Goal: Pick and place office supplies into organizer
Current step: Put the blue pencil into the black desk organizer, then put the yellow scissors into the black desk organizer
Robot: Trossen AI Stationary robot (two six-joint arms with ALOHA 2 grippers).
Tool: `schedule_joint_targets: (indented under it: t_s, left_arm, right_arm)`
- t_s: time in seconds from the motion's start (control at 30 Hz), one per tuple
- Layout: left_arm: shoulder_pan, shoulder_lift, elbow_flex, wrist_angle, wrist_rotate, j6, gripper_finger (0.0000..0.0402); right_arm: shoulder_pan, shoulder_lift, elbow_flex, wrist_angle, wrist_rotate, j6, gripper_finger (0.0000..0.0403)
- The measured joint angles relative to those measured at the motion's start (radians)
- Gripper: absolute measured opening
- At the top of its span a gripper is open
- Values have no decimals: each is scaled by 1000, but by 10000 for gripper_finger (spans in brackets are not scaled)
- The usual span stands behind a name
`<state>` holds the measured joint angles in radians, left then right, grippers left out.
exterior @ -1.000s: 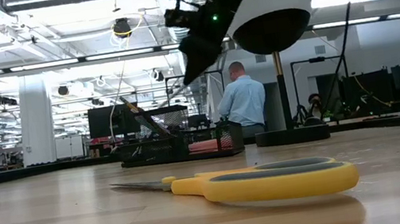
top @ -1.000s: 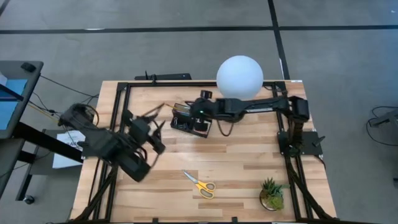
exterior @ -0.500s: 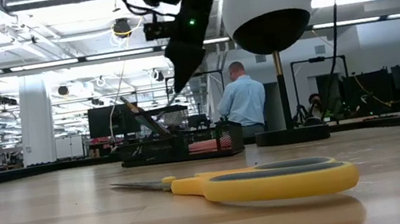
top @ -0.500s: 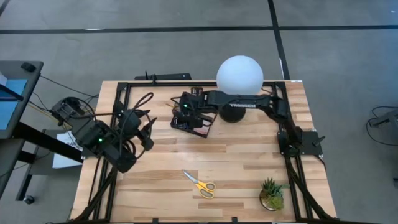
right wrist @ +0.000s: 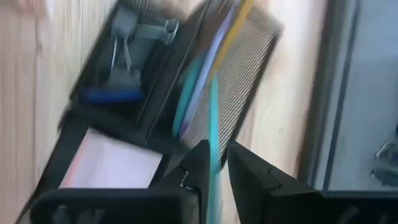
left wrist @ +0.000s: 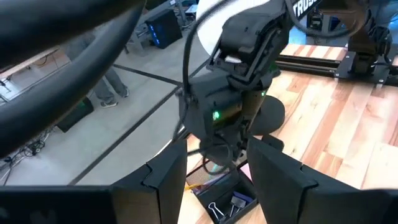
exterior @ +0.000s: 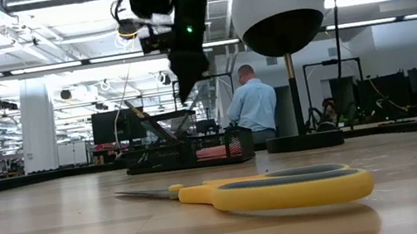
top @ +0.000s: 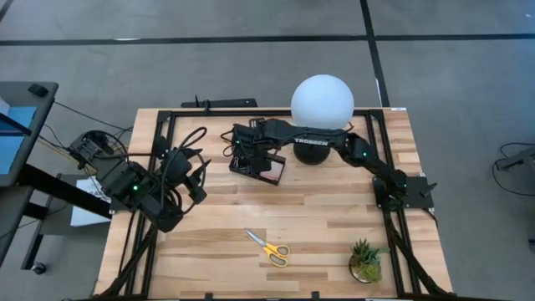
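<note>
The black mesh organizer (top: 261,165) stands at the table's far middle, holding several pens in its taller cup (right wrist: 233,68), a clip (right wrist: 134,37), a blue eraser (right wrist: 106,94) and a pink pad (right wrist: 118,165). My right gripper (top: 240,146) hangs over the cup, pointing steeply down. Its fingers stand a narrow gap apart, and a teal pen (right wrist: 213,106) that stands in the cup runs up between them (right wrist: 216,149). The yellow-handled scissors (top: 269,247) lie flat on the near middle of the table. My left gripper (top: 203,177) waits open and holding nothing (left wrist: 217,180), left of the organizer. My right gripper comes from above with a finger on either side of the teal pen's upper end (right wrist: 214,155). The gap looks a little wider than the pen, and I cannot tell whether a finger touches it. The pen's lower part stands in the organizer's cup.
A white globe lamp (top: 322,102) on a black base stands just right of the organizer, under my right arm. A small potted plant (top: 366,261) sits at the near right corner. Bare wood lies between the organizer and the scissors.
My right gripper has stayed above the organizer's pen cup and tipped more steeply down. My left gripper drew back toward the left edge, turned a little, then kept still.
</note>
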<state>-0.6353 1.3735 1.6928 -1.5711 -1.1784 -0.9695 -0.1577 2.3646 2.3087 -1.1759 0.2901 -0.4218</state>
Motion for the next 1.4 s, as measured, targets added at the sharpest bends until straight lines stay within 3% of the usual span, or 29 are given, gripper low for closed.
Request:
schedule_joint_targets:
  t_s: [0.37,0.53,0.73,0.93,1.0,1.13,1.27,1.4]
  left_arm:
    - [0,0,0,0,3,-5,164]
    - [0,0,-1,0,0,-54,164]
    - [-1,-1,-101,0,5,-159,164]
    - [-1,2,-289,51,46,-354,164]
    - [-1,2,-376,162,106,-350,164]
    - [-9,2,-553,522,256,-187,164]
    - [-35,3,-722,1049,354,60,164]
    - [-56,3,-845,1501,370,307,164]
  right_arm:
    - [3,-24,5,6,0,64,123]
    - [54,-81,32,-69,-1,123,132]
    - [136,-286,43,-222,-12,232,123]
    - [266,-486,4,-283,-125,373,117]
    - [327,-544,-55,-238,-131,393,117]
    - [459,-650,-262,-135,-136,440,117]
    - [576,-767,-591,75,-134,524,117]
    - [696,-876,-948,360,-134,645,117]
